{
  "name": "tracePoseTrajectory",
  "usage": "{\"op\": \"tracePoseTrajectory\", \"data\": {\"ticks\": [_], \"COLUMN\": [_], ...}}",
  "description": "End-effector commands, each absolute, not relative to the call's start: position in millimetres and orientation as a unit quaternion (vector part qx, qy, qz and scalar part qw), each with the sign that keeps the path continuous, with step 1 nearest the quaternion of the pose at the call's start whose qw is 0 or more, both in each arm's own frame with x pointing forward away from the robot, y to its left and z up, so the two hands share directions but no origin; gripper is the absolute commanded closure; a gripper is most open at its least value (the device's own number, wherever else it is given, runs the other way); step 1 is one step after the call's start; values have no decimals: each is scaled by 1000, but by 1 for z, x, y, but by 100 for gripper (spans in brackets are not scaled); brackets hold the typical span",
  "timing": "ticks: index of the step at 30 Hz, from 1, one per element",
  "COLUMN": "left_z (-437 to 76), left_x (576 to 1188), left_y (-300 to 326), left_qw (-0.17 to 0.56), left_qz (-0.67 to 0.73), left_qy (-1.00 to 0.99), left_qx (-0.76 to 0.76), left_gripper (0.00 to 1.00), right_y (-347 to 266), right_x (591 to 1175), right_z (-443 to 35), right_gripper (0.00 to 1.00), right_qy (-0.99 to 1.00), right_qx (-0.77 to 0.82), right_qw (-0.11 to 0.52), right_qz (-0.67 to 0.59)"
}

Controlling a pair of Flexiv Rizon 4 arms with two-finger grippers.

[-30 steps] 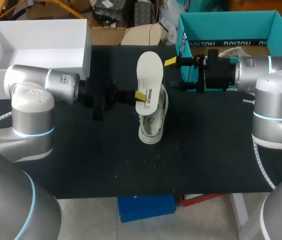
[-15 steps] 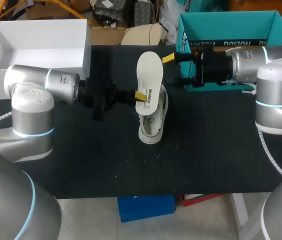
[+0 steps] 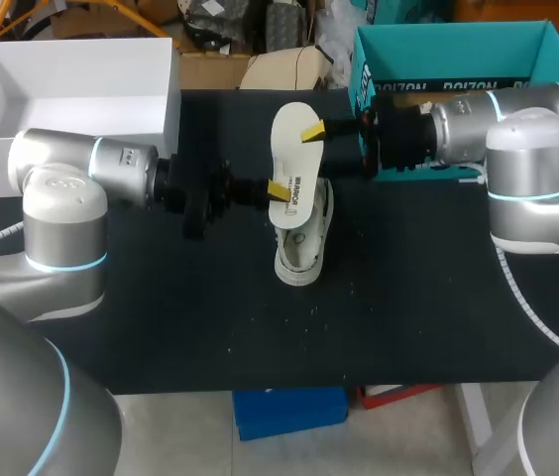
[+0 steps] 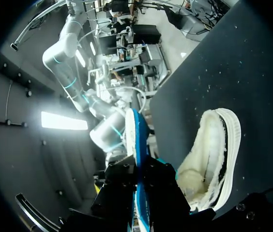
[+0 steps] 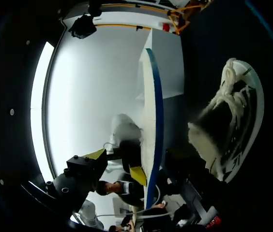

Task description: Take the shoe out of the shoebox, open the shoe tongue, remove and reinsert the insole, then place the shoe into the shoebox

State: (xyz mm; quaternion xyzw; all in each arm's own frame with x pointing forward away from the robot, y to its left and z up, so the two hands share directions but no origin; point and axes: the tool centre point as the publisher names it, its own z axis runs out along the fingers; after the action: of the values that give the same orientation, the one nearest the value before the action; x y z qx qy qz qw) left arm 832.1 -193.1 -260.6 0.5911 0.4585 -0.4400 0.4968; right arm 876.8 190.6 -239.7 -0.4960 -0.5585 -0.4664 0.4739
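Note:
My left gripper (image 3: 278, 188) is shut on the near part of the white insole (image 3: 296, 144) and holds it level over the shoe. The white shoe (image 3: 304, 233) stands on the black table, just below the insole. In the left wrist view the insole (image 4: 136, 140) runs edge-on between the dark fingers of that gripper (image 4: 139, 195), with the fleece-lined shoe (image 4: 214, 159) beside them. My right gripper (image 3: 319, 144) is at the insole's far half, one yellow tip on its face. The right wrist view shows the insole (image 5: 152, 125) edge-on, one yellow fingertip (image 5: 95, 154) still apart from it, and the shoe (image 5: 233, 121) beside it.
The teal shoebox (image 3: 359, 59) stands open at the back right, behind my right arm. A white box (image 3: 71, 94) sits at the back left, behind my left arm. Bare black table lies in front of the shoe.
My right gripper has moved left from beside the teal shoebox to the insole, and its fingers have narrowed. The left arm, insole and shoe have stayed put.

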Motion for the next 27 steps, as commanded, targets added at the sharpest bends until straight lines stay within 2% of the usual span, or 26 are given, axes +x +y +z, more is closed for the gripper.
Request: {"op": "tracePoseTrajectory", "data": {"ticks": [1, 4, 8, 27], "left_z": [-260, -260, -260, -260], "left_x": [831, 831, 831, 831], "left_y": [-194, -194, -194, -194], "left_qw": [496, 496, 496, 496], "left_qz": [-438, -438, -438, -438], "left_qy": [460, 460, 460, 460], "left_qx": [592, 592, 592, 592], "left_gripper": [100, 100, 100, 100], "right_y": [196, 196, 195, 198], "right_x": [874, 874, 875, 883], "right_z": [-246, -246, -246, -258], "right_gripper": [36, 51, 56, 58], "right_qy": [-553, -553, -557, -558], "right_qx": [-497, -499, -499, -517], "right_qw": [475, 474, 473, 451], "right_qz": [-470, -470, -465, -467]}}
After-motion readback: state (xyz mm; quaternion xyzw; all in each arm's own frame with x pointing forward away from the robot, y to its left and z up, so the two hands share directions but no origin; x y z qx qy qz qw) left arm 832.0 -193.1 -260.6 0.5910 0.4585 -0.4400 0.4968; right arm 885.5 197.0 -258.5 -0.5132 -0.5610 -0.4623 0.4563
